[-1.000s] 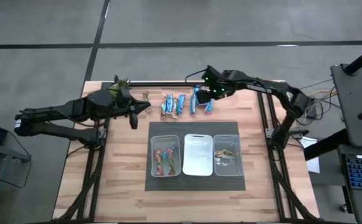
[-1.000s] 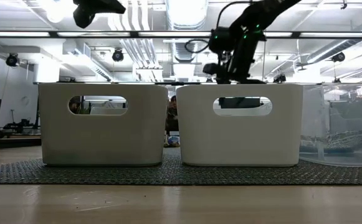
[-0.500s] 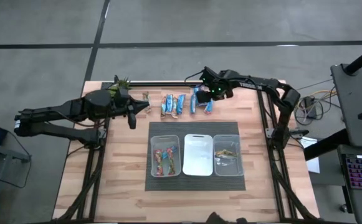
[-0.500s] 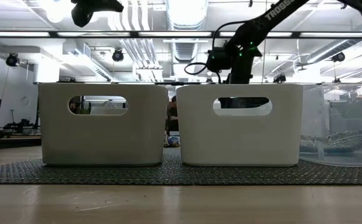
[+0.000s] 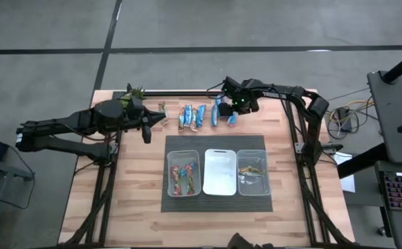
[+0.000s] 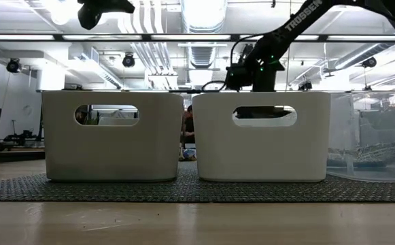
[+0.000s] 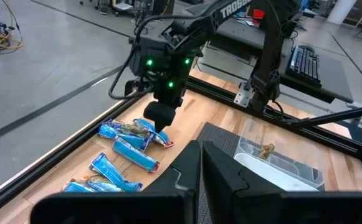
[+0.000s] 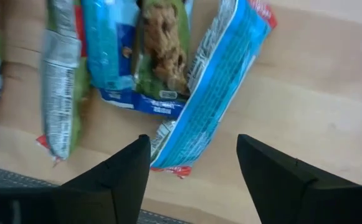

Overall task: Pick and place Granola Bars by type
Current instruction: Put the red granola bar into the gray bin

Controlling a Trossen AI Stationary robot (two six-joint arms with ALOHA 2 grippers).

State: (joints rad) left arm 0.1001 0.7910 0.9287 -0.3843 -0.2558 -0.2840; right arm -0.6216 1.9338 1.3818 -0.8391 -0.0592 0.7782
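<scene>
since the earlier frame the right gripper (image 5: 230,111) is sitting lower over the granola bars (image 5: 204,115), which are lying in a row on the wood just beyond the dark mat (image 5: 216,140); high view, the left gripper (image 5: 160,120) is hanging shut and empty near the row's left end, three bins (image 5: 219,172) on the mat. right wrist view, fingers (image 8: 121,171) are standing apart astride a blue bar (image 8: 209,93), gripping nothing.
</scene>
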